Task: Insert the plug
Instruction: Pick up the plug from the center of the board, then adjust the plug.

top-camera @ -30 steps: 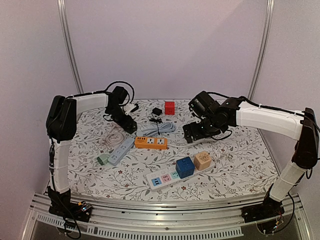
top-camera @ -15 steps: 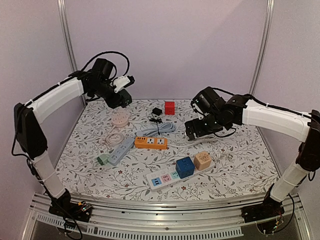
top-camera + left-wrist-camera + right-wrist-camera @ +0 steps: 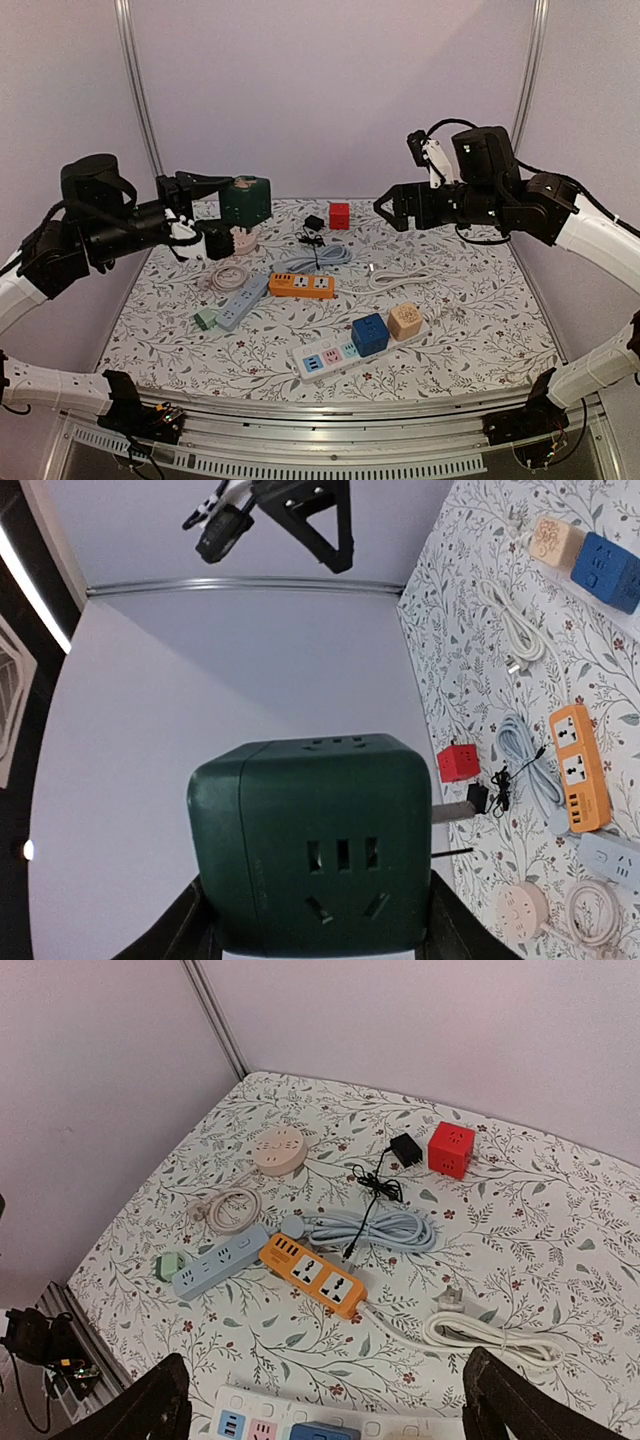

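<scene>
Alignment is the crux. The left jaws are clamped on the dark green cube socket (image 3: 315,840), held aloft well to the left of the orange strip (image 3: 301,285). The white plug (image 3: 452,1298) lies on the bench (image 3: 480,310) just right of that strip. The right jaws hang wide apart and empty, high above. They should probably take the cube from the left jaws, leaving its slots free to square with the plug's prongs.

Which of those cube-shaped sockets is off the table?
The dark green cube, in the left gripper. The red cube lies on the table; the blue cube and tan cube sit on the white strip.
</scene>
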